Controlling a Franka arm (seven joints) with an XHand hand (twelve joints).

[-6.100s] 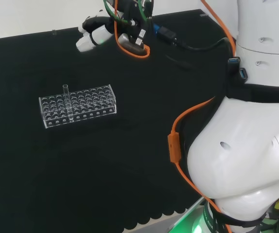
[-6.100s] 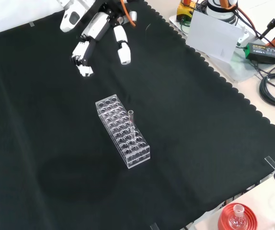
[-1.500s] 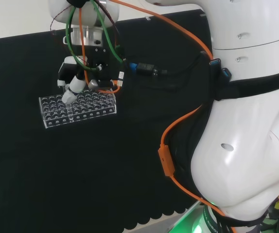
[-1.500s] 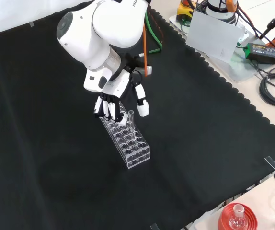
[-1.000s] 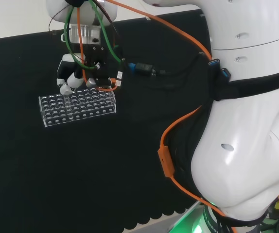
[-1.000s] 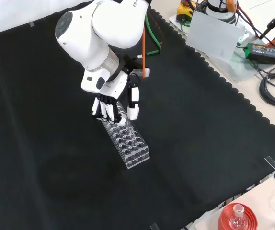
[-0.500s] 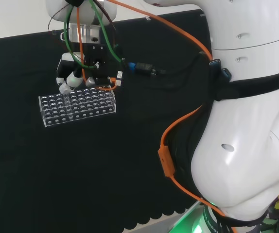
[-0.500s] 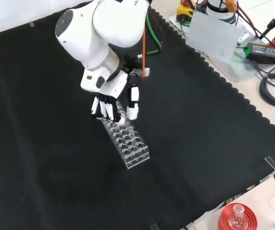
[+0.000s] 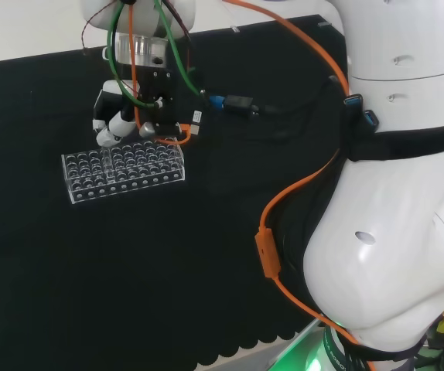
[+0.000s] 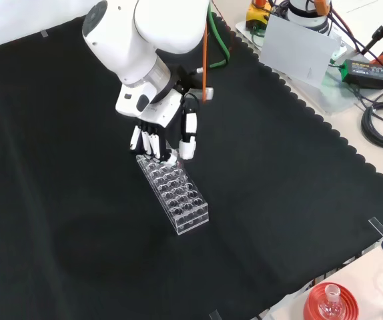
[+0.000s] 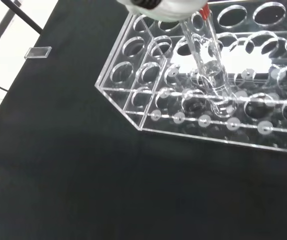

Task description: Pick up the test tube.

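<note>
We're seeing fingers (image 10: 153, 145) pinching test tube (image 11: 208, 65) w/ thumb, tube bottom sitting in rack (image 10: 175, 193) just below fingertips

head cam: behind/above arm base. front cam: opposite, looking down. wrist cam: close-up. All share the rack (image 9: 123, 168).
</note>
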